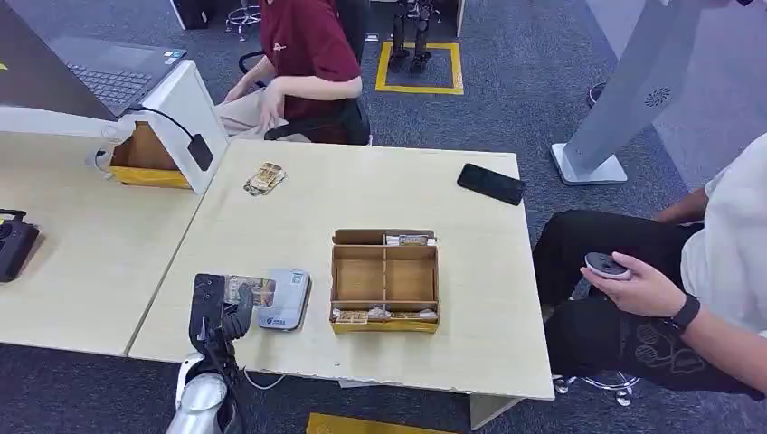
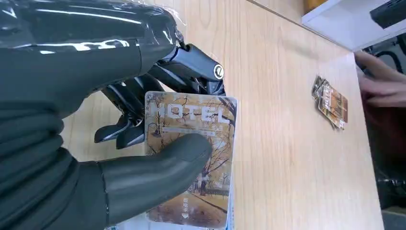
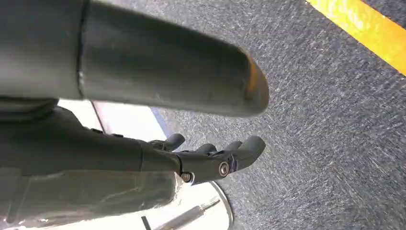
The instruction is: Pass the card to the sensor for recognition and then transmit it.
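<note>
My left hand [image 1: 220, 312] pinches a hotel card [image 1: 249, 290] between thumb and fingers near the table's front left edge. The card overlaps the grey sensor pad [image 1: 287, 299] lying flat on the table. In the left wrist view the card [image 2: 201, 143] shows a tree-lined path and the word HOTEL, with my thumb [image 2: 163, 167] pressed on its face. My right hand [image 3: 210, 158] hangs over the carpet, its fingers spread and holding nothing.
A cardboard divided box [image 1: 384, 280] with cards stands at the table's middle. A small pile of cards [image 1: 264, 178] lies at the far left, a black phone [image 1: 491, 183] at the far right. One person sits behind the table, another at the right holds a controller [image 1: 605, 265].
</note>
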